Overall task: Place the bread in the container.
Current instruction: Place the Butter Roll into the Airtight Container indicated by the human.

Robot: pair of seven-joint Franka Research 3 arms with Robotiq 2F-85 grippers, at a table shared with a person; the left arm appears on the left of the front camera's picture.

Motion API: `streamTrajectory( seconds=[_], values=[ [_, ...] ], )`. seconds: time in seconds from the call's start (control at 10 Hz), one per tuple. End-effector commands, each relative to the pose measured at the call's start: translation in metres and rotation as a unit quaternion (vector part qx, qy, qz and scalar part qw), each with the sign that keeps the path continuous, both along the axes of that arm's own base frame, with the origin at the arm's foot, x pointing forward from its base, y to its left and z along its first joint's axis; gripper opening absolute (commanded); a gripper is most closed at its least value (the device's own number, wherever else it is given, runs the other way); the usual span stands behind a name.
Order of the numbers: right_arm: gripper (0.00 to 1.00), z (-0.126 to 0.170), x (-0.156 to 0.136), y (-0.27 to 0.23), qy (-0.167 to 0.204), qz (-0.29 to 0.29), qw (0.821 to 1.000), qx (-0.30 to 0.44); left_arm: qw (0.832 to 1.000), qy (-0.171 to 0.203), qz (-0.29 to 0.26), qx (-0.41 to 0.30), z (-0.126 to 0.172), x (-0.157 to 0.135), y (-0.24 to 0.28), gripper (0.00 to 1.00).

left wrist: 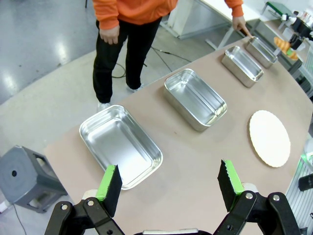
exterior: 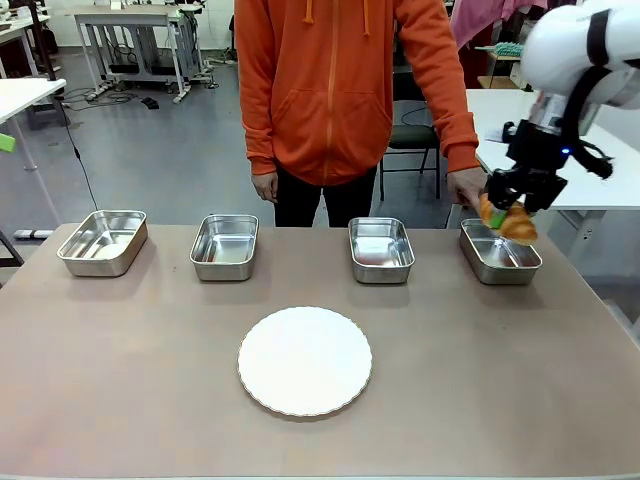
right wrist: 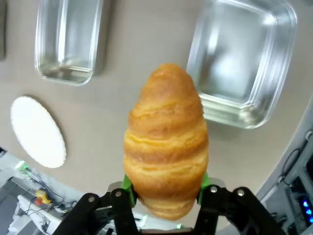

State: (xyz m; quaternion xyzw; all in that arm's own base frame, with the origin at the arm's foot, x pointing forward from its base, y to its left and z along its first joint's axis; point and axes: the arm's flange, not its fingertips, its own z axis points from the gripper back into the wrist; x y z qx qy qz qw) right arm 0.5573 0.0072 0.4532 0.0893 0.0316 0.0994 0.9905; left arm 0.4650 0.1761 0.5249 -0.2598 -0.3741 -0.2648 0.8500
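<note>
Container (exterior: 499, 255): far-right pan of 4, a person's hand (exterior: 466, 186) at its far rim.
Right gripper (exterior: 510, 220): clamps the bread (exterior: 508, 222) above that pan; lower first, release inside.
Left gripper (left wrist: 168, 188): spread, empty.

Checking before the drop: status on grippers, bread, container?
Right gripper shut on bread, held above far-right container. Left gripper open, holding nothing. Person's hand at the container's far rim.
</note>
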Motion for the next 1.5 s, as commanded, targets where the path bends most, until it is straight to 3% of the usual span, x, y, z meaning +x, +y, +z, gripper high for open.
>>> streamTrajectory(
  seconds=[0.0, 0.3, 0.7, 0.8, 1.4],
  values=[
    [0.56, -0.013, 0.019, -0.022, -0.058, 0.033, 0.998, -0.008, 1.0, -0.002, 0.001, -0.003, 0.001, 0.0, -0.001, 1.0],
    [0.56, -0.054, 0.045, -0.047, -0.065, 0.07, 0.995, 0.032, 1.0, -0.002, 0.001, -0.003, 0.001, 0.0, -0.001, 1.0],
    [0.56, -0.083, 0.058, -0.047, -0.046, 0.054, 0.997, 0.034, 1.0, -0.002, 0.001, -0.003, 0.001, 0.0, -0.001, 1.0],
    [1.0, -0.088, 0.059, -0.049, -0.06, 0.055, 0.996, 0.035, 1.0, -0.002, 0.001, -0.003, 0.001, 0.0, -0.001, 1.0],
    [1.0, -0.085, 0.059, -0.052, -0.073, 0.059, 0.994, 0.049, 1.0, -0.002, 0.001, -0.003, 0.001, 0.0, -0.001, 1.0]
  ],
)
